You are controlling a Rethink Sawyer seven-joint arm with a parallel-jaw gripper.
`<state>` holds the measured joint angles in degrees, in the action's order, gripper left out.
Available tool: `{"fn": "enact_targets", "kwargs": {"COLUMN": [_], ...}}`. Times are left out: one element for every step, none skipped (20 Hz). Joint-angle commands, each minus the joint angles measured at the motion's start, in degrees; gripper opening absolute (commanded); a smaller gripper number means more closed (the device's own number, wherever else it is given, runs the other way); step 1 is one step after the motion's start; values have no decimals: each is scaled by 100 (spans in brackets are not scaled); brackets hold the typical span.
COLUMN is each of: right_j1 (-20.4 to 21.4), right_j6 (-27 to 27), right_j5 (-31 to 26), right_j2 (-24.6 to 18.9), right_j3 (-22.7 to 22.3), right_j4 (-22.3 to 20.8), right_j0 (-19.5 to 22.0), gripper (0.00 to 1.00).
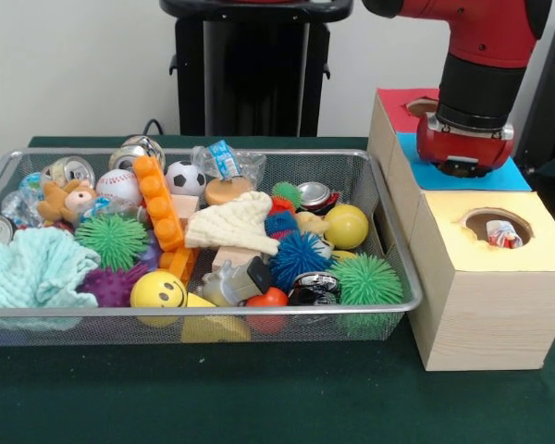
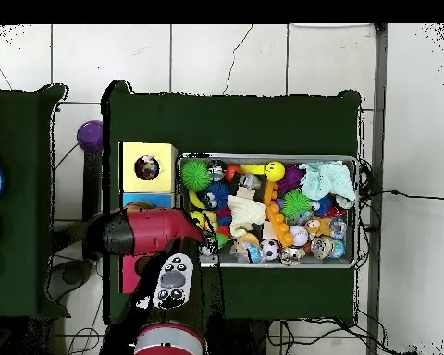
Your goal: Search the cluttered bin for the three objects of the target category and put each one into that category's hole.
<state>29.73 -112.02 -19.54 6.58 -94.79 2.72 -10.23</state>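
Green bench, white tile floor seen overhead only. Your tool sits over the blue-top box; can't tell its state. Crumpled wrapper in yellow hole, beside wire bin.

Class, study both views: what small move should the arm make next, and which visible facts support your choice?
Probably swing across to the wire basket to search for another crumpled wrapper. The arm's end hovers over the blue-topped box, away from the basket, and one crumpled wrapper already shows inside the yellow box's hole. No further such wrapper is plainly visible among the clutter.
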Motion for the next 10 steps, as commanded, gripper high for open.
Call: {"fn": "enact_targets", "kwargs": {"right_j1": [243, 240, 255, 255, 294, 326, 358, 381, 400, 407], "right_j6": [-931, -941, -918, -921, -939, -937, -935, -938, -934, -928], "right_j5": [-111, -88, -117, -95, -134, -180, -227, -251, -241, -239], "right_j2": [-186, -189, -226, -235, -233, -243, -253, -262, -296, -316], "right_j3": [290, 284, 267, 257, 233, 224, 216, 205, 187, 177], "right_j4": [262, 268, 272, 274, 291, 303, 314, 326, 337, 344], "right_j0": [92, 97, 123, 128, 119, 121, 123, 131, 149, 165], "gripper": [100, 100, 100, 100, 100, 100, 100, 100, 100, 100]}}
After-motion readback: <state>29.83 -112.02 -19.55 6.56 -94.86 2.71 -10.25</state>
